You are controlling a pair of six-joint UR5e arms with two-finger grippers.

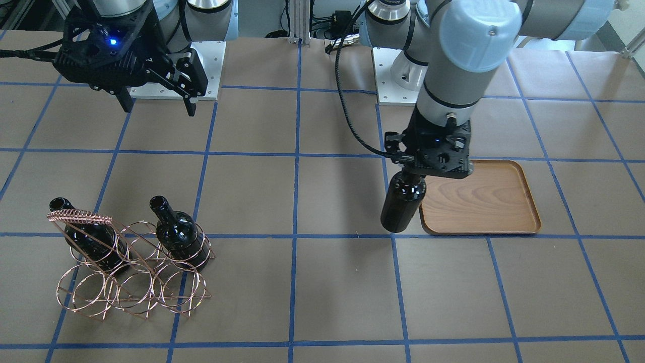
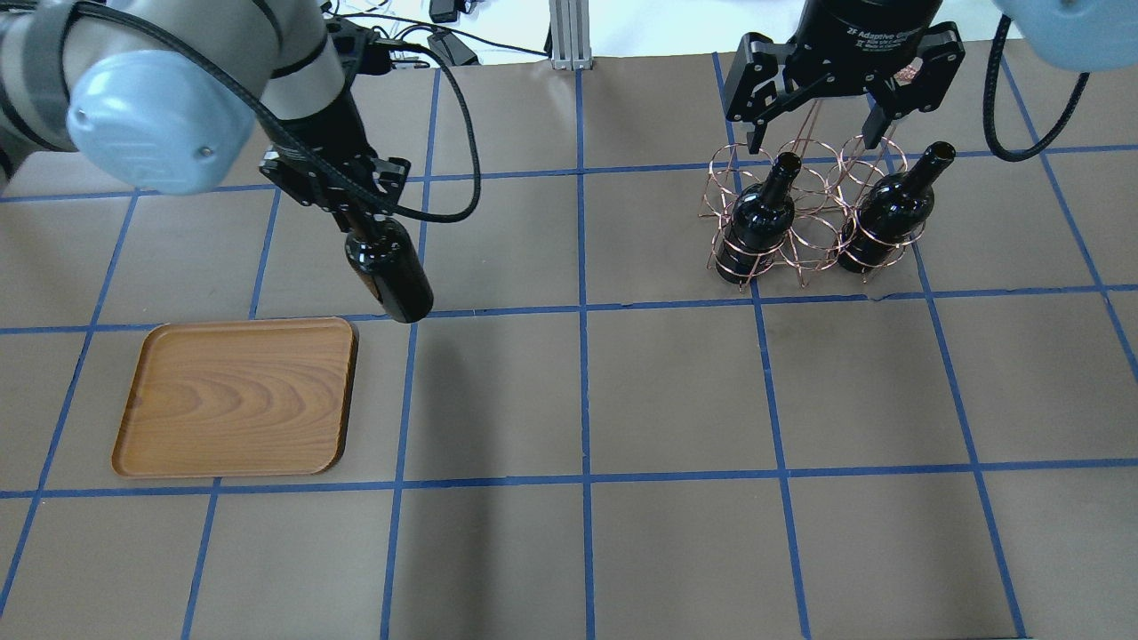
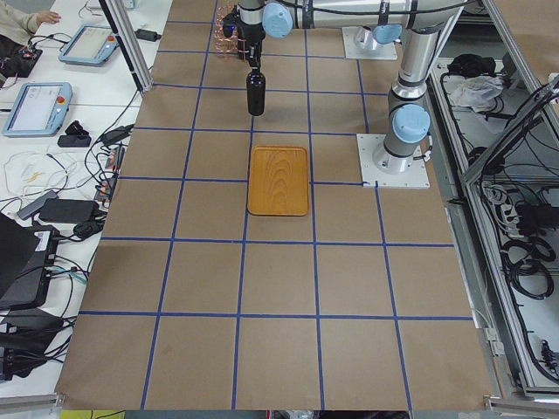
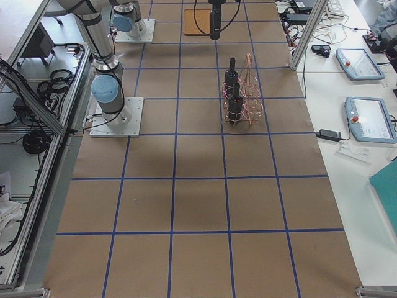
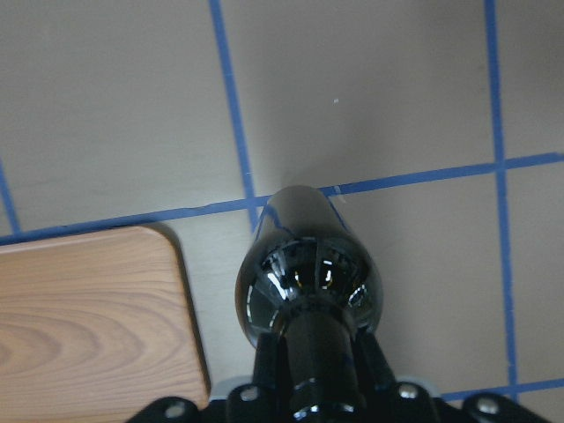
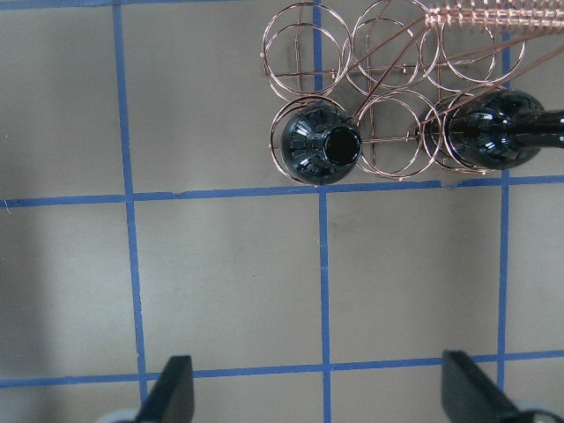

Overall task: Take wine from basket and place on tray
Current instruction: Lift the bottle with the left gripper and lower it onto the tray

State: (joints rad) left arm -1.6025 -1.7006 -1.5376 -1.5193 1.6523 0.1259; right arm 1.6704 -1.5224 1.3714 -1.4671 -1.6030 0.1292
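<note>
Over the papered table (image 2: 676,391), left gripper (image 2: 357,222) clamps wine (image 2: 391,280) beside the tray (image 2: 236,396) rim; right gripper (image 2: 815,142) spread, empty.

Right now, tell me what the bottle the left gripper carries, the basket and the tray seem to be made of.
The wine bottle: likely glass, near-black, glossy; it mirrors lights on its shoulder. The basket: thin metal wire, copper-coloured and shiny, bent into rings; plated or solid, cannot tell. The tray: looks like wood, brown with visible grain, satin; could be a laminate.
</note>
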